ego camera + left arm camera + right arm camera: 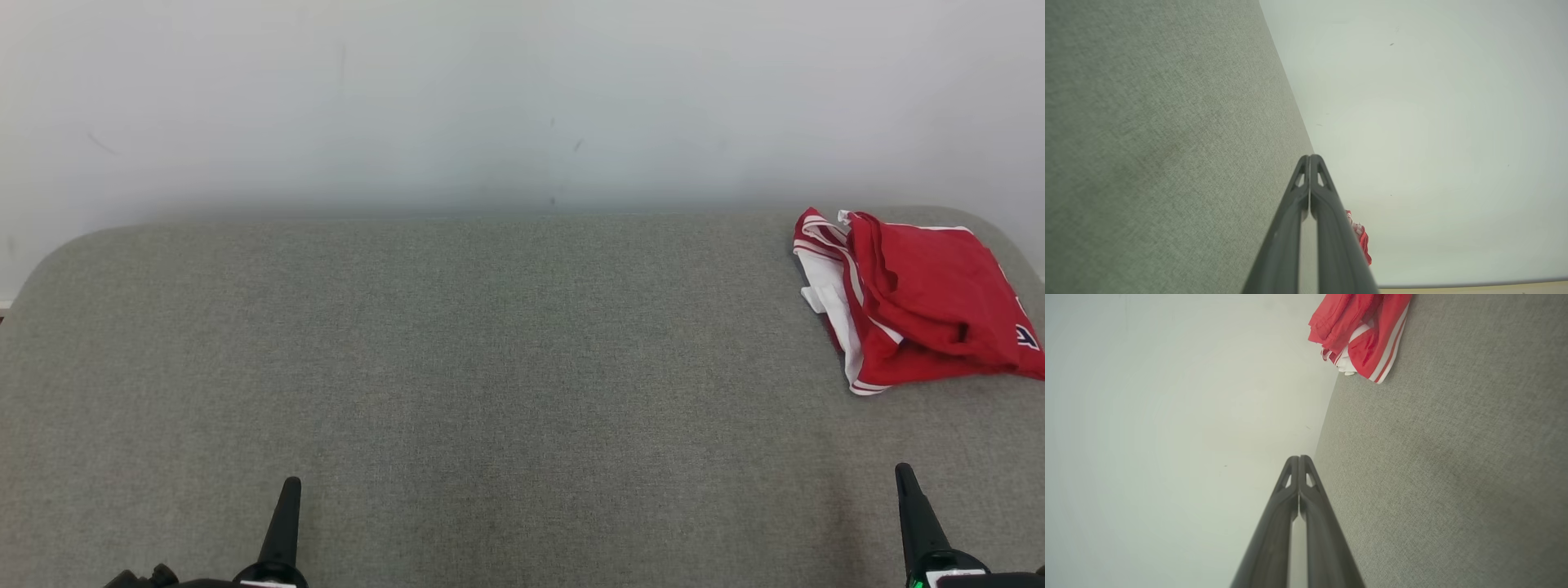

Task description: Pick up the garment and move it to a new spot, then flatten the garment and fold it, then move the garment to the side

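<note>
**Both grippers closed, standing low and wide apart**

My left gripper point(291, 485) stands at the lower left of my head view. Its two dark fingers are pressed together into a single spike that leans slightly inward as it rises. My right gripper point(902, 472) stands at the lower right, closed the same way and also leaning inward. The two are well apart. In each wrist view my fingers point(1327, 220) rise from the bottom edge and meet tip to tip, with a thin slit between them lower down.

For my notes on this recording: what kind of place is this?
Probably a plain test room for cloth folding: a grey fabric-covered table against a bare pale wall, with one bunched red and white garment lying on it.
</note>
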